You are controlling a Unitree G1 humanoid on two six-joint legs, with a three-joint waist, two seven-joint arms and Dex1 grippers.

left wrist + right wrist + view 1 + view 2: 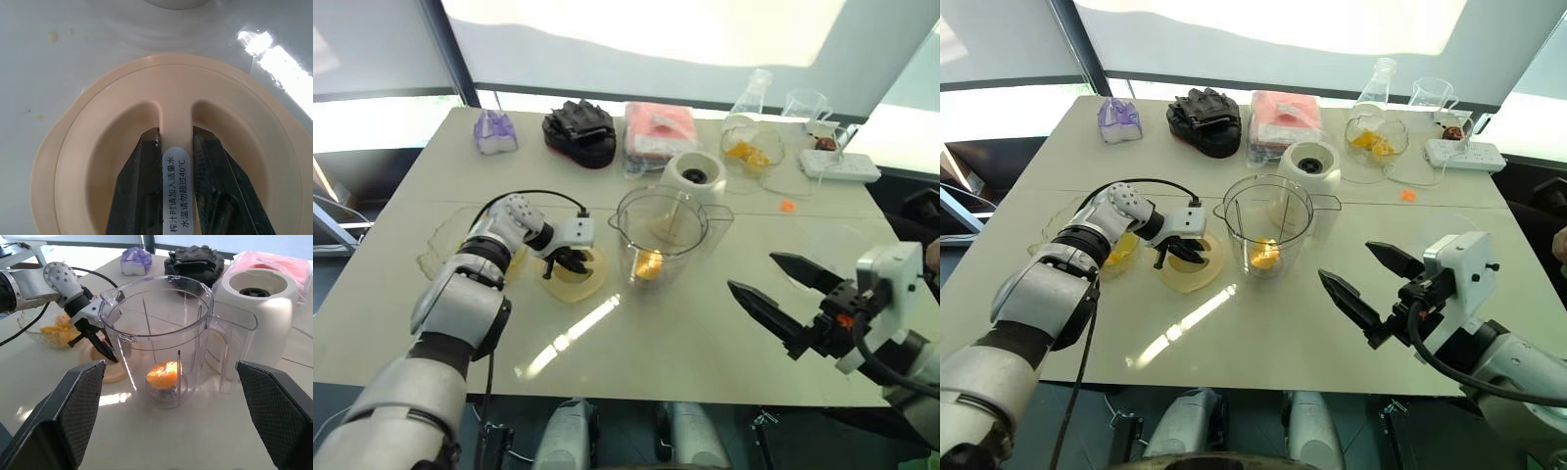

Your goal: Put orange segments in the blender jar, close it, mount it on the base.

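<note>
We find bare bench (646,352) across the lower centre of the frame, a clear lane between the lid (592,282) and the right gripper (751,271), whose fingers are spread apart. The blender jar (663,235) stands mid-frame with its mouth uncovered. The base (695,176) crowds just behind it, and the left gripper (566,262), clamped on the lid, blocks its left. Black gloves (579,129), a pink packet (658,132) and a power strip (840,164) line the top.

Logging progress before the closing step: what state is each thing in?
blender jar: upright on the table, uncovered, orange segment inside
lid: flat on the table, ridge gripped
base: nothing mounted
left tool: shut on lid
right tool: open, empty
</note>
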